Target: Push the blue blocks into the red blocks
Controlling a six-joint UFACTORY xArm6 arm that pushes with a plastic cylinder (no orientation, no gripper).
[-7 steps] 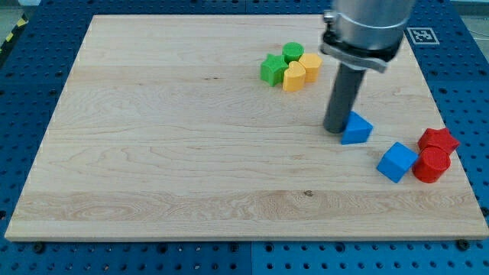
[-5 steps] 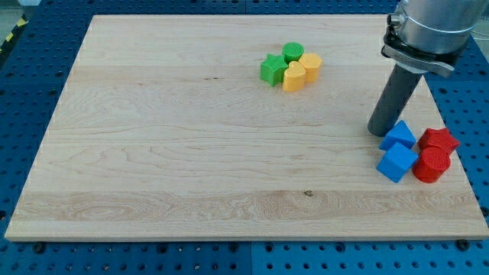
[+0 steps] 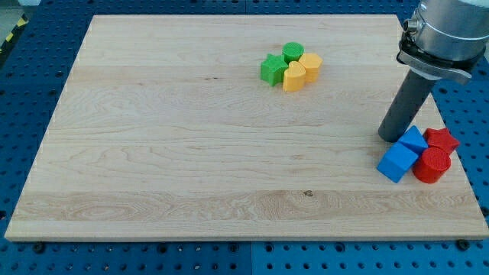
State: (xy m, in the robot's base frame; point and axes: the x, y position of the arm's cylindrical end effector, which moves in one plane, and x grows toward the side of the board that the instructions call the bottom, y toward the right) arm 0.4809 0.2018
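Two blue blocks sit at the view's lower right: a blue triangular block (image 3: 414, 140) and a blue cube (image 3: 397, 161), touching each other. Both press against two red blocks: a red star block (image 3: 442, 140) and a red cylinder (image 3: 431, 164). My tip (image 3: 391, 138) is at the end of the dark rod, just left of the blue triangular block and touching it, above the blue cube.
A cluster sits at the view's top centre: a green star block (image 3: 270, 69), a green cylinder (image 3: 293, 53), a yellow heart block (image 3: 294, 76) and a yellow block (image 3: 310, 64). The board's right edge (image 3: 451, 114) is close to the red blocks.
My tip moved to the right and pushed the blue triangular block right, from apart on the board to against the blue cube and the red star block.
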